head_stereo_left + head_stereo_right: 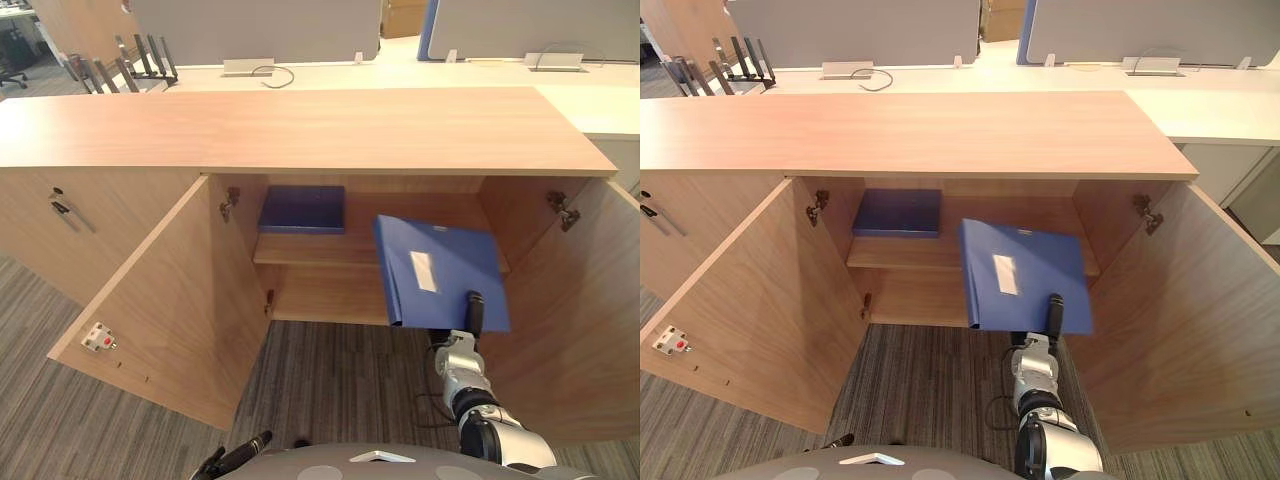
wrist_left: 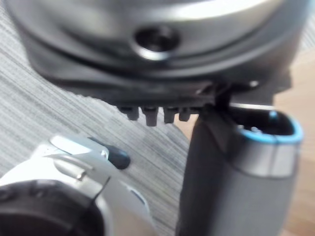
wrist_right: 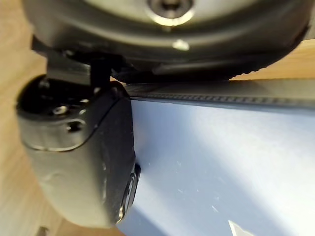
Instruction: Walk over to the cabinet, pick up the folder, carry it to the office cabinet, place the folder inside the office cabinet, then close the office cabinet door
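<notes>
Grey striped carpet (image 1: 330,380) runs under us up to the office cabinet (image 1: 300,130). Nearest, at the lower edge of the left eye view, we see the left hand (image 1: 240,455) low over the carpet; how far open it is we cannot tell.

To its right the right hand (image 1: 474,312) reaches forward, its thumb pressed down on the near edge of the blue folder (image 1: 440,270) and pinching it. That folder, with a white label on its cover, hangs tilted in the cabinet's opening, its far edge over the right end of the shelf (image 1: 310,248). Whether it touches the shelf we cannot tell.

Both doors stand wide: the left door (image 1: 170,300) swung out toward us, the right door (image 1: 590,320) just beside the arm. At the shelf's left end lies a darker blue binder (image 1: 302,208), flat against the back wall.

Beyond the cabinet's top we see a white desk (image 1: 400,75), grey screens (image 1: 260,25) and a black file rack (image 1: 140,60) at the far left corner.
</notes>
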Robot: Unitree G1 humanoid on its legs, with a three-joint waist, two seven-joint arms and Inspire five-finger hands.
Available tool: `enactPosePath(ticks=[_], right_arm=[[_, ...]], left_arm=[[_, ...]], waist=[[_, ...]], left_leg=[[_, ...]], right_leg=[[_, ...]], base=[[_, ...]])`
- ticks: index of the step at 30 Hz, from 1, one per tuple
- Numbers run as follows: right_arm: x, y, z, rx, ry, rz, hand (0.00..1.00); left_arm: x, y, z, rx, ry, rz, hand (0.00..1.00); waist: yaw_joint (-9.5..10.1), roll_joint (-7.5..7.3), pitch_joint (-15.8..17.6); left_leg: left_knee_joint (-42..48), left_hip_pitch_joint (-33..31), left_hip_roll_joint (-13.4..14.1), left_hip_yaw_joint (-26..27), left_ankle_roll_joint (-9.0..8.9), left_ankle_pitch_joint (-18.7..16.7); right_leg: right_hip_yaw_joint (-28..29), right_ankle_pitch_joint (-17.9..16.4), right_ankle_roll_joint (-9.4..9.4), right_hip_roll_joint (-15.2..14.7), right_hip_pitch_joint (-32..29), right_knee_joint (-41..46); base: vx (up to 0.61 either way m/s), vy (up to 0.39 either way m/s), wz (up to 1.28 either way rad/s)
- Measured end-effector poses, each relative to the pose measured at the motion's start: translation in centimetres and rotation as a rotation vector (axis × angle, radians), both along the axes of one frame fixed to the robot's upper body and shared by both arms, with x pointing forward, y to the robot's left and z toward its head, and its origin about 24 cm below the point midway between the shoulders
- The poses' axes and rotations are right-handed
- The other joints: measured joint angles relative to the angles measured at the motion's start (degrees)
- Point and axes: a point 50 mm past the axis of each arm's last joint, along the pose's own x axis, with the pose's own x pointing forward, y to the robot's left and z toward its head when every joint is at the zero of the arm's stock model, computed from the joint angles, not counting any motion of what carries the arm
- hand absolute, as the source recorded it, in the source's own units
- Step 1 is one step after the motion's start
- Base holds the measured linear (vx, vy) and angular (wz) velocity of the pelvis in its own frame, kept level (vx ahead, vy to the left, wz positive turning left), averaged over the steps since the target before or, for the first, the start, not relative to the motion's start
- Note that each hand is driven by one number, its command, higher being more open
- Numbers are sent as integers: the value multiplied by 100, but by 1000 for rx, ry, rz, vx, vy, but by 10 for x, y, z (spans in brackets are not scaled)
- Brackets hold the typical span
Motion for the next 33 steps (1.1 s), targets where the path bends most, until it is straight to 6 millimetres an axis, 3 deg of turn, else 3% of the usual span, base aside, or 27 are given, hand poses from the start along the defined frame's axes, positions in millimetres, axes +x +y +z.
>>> enactPosePath(ticks=[3,7,9,16,21,27,33], right_arm=[[6,-4,5,11,5,-48,0],[24,3,16,26,-27,-34,0],[41,8,28,26,-70,-11,0],[65,10,50,17,-142,10,0],[66,11,51,21,-138,11,0],[64,3,51,-9,-126,9,0],[58,-6,44,-26,-76,9,0]], left_arm=[[1,-1,0,7,-1,12,100],[2,0,0,10,-1,14,100],[4,0,0,11,-9,12,100],[14,0,2,20,-34,-1,100],[20,-5,1,21,-38,-16,100],[20,-5,1,34,-29,-30,100],[25,-2,3,54,-27,-134,100]], waist=[[25,15,26],[70,4,37],[228,12,69],[208,24,330],[167,132,465],[19,169,441],[59,204,412]], left_leg=[[6,-1,31,27,-13,-34],[11,9,104,169,-17,-67],[14,49,156,395,-42,-126],[13,137,193,581,1,-176],[8,124,117,555,79,-127],[-19,22,20,-2,14,-58],[-15,-152,33,-310,12,-6]], right_leg=[[-14,-62,-22,0,-50,89],[23,-32,99,69,-162,213],[-9,-19,119,162,-349,418],[-335,148,217,167,-487,594],[-564,150,184,80,-557,789],[-1252,-35,1,-44,-262,450],[-1533,14,37,9,-124,165]], base=[[21,-22,-1],[53,-41,-22],[44,-47,-58],[-25,-10,-18],[-63,11,3],[-46,-29,48],[58,-34,26]])
